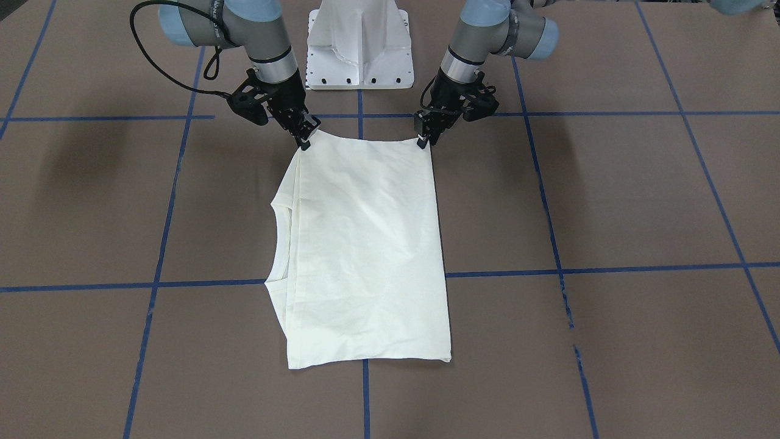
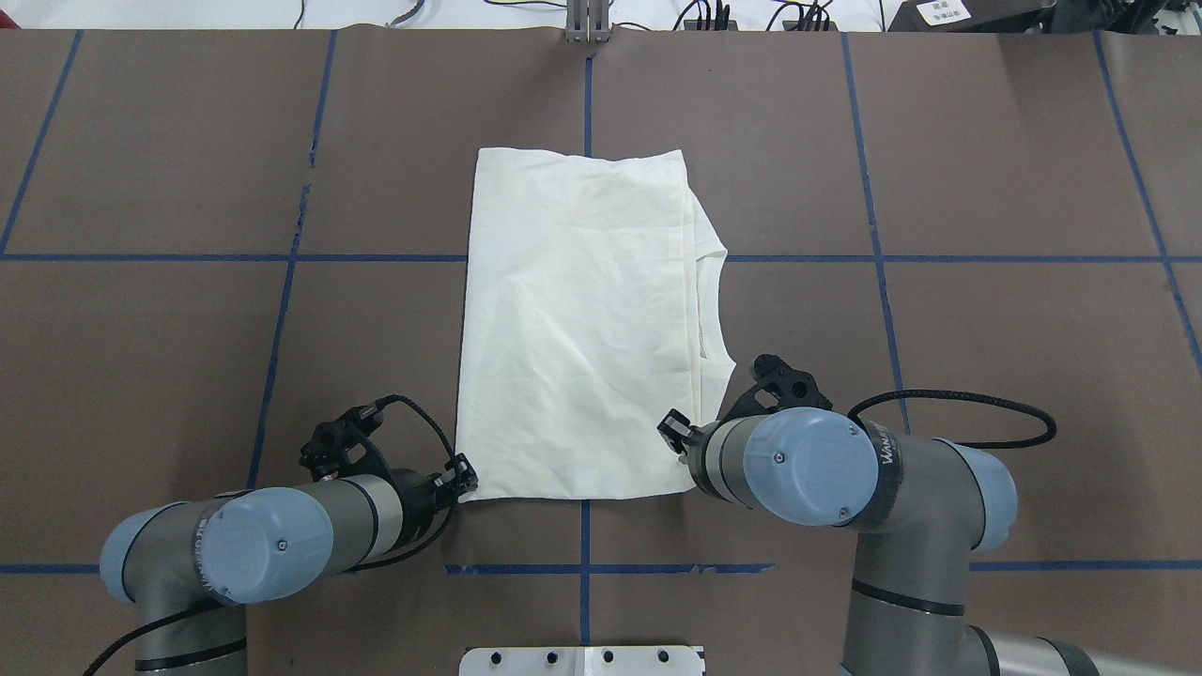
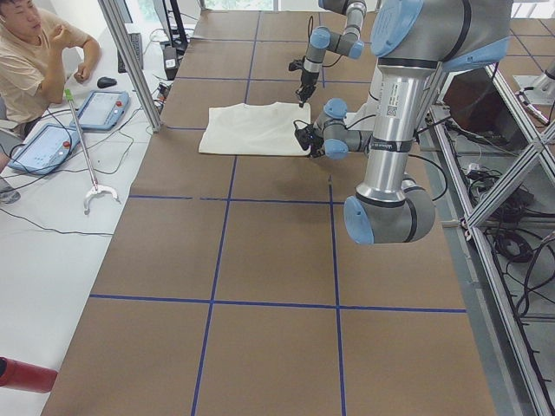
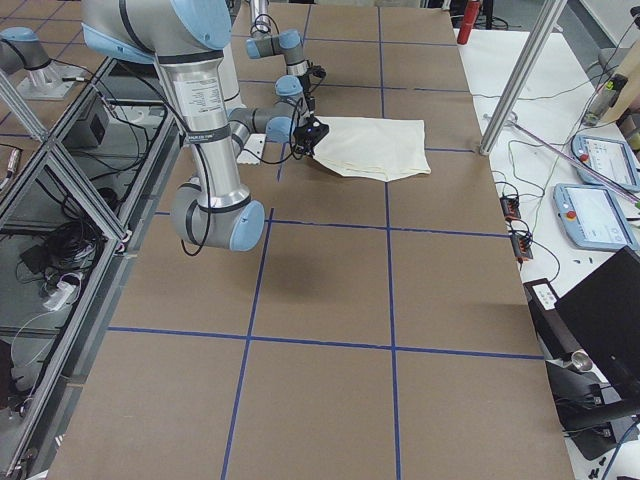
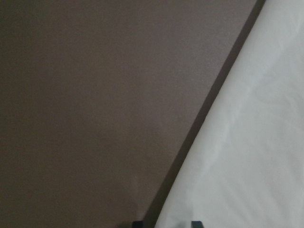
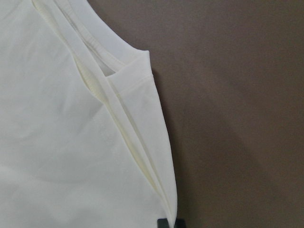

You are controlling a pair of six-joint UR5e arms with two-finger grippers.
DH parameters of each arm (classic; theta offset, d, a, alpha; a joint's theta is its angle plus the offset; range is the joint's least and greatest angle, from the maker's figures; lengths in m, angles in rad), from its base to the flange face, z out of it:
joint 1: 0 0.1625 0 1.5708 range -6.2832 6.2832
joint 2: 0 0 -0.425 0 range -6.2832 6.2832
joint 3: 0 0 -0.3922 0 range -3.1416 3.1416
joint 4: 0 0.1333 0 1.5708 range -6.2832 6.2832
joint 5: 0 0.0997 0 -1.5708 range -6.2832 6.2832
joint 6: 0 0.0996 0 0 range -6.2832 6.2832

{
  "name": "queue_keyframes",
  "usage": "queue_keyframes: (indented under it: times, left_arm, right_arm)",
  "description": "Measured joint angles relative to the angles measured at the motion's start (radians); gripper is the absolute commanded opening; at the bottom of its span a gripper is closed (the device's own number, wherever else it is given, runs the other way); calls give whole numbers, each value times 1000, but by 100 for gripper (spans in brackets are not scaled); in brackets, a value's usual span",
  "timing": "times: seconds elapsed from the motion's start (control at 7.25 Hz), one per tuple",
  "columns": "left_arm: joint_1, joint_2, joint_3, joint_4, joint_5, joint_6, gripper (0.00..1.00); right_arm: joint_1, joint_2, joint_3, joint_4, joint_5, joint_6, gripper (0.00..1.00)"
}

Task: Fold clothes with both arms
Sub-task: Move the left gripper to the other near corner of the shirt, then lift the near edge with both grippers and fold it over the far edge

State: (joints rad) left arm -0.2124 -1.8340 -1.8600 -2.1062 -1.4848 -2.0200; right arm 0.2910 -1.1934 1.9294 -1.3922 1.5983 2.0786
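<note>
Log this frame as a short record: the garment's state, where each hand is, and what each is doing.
garment: T-shirt, folded, plain side up, flat on table
neckline: toward the robot's right
left hand: at a robot-side corner, fingertips apart astride the edge
right hand: at the other robot-side corner, fingertips pinched on the edge
print: none visible

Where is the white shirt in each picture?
Front-facing: the shirt lies in the middle.
Overhead: in the middle.
Exterior left: upper middle, far off.
Exterior right: upper middle.
Left wrist: filling the right side.
Right wrist: filling the left side.
Landmark: the blue tape line running under the shirt shows in all four outside views.
</note>
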Motion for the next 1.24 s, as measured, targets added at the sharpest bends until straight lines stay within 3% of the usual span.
queue_keyframes:
  times: [0.55, 0.83, 0.97, 1.24]
  left_arm:
    - [2, 0, -66, 18, -5, -2, 0]
    - [13, 2, -254, 137, -26, -41, 0]
    - [30, -2, -355, 195, -39, -71, 0]
    - [9, -30, -465, 292, -80, -65, 0]
  right_arm:
    - [0, -3, 12, 1, 0, 1, 0]
    - [-14, -54, 98, -1, -5, 22, 0]
    - [-25, -111, 188, -2, -7, 45, 0]
    - [23, -155, 300, -2, 6, 53, 0]
